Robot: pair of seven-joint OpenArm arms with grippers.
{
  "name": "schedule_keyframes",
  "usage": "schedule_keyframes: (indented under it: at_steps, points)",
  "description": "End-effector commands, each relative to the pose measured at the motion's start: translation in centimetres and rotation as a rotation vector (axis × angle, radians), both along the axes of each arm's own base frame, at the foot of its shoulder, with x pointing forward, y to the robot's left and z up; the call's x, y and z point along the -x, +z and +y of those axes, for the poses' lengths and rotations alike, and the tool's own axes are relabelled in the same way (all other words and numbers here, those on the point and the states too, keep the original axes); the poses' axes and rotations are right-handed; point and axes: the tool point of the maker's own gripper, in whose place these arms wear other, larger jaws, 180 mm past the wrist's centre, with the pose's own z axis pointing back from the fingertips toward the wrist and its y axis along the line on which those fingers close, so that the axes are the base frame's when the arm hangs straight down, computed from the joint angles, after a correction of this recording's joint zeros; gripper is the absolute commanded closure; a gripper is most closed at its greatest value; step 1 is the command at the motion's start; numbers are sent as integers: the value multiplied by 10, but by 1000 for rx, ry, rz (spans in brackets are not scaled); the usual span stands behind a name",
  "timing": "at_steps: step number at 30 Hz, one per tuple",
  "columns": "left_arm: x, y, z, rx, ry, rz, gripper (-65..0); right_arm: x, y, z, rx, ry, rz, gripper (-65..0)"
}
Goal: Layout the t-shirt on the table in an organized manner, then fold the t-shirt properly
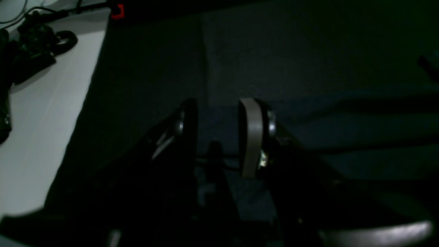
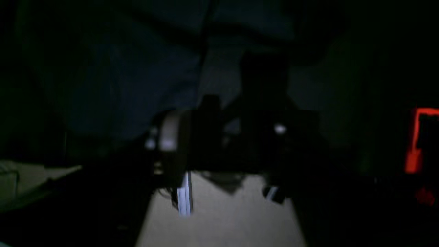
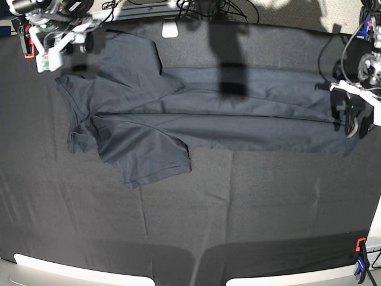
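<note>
Left gripper point(image 3: 351, 119) part open at right edge over shirt point(image 3: 196, 119) hem; right gripper point(image 3: 62, 44) blurred upper left, opening unclear. Shirt stretched across table point(image 3: 238, 214) upper half. Soft, limp, probably slippery; best pinched at hem corners.

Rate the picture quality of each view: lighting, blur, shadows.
Left wrist view: badly underexposed, only the left gripper, its pale finger pad and a pale strip at the frame's left read clearly. Right wrist view: darker still and motion-blurred, the right gripper a smear. Base view: evenly lit and sharp, though arm shadows fall across the dark navy short-sleeved cloth t-shirt and black-clothed table.
</note>
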Motion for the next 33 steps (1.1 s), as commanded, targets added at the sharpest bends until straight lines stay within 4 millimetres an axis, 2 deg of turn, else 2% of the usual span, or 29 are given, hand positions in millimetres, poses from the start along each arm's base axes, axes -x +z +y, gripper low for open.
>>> schedule_keyframes:
  at_steps: [1,9,15,22,25,30,33]
  points:
    - [-5,16,1,-3,-6,-54,-175,-2,-1,0,-13,-2,-16,-347]
    - [-5,16,1,-3,-6,-55,-175,-10,-44,21,-198,-39,57,-347]
    - [-5,16,1,-3,-6,-55,-175,-17,-51,39,-240,3,85,-346]
    - [-5,16,1,-4,-6,-55,-175,-10,-55,69,-316,77,152,-340]
    - [-5,16,1,-4,-6,-55,-175,-5,-56,69,-317,73,166,-266]
    - [-5,16,1,-4,-6,-55,-175,4,-59,70,-317,74,195,-208]
    - [-5,16,2,-4,-6,-55,-175,8,-60,70,-318,72,205,-127]
